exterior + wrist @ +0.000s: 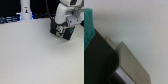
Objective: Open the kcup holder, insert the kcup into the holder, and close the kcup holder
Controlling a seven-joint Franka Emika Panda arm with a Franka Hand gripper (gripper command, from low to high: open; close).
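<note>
The black drawer box [61,30] was seen on the white table [35,55], at the exterior view's right. The gripper [64,24] was positioned directly above it; its finger spacing could not be determined.

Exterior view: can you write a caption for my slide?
The gripper reaches down at the black kcup holder on a white table, with a white post behind.

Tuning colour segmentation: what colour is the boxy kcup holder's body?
Black, clearest in the exterior view: the kcup holder sits under the gripper.
</note>
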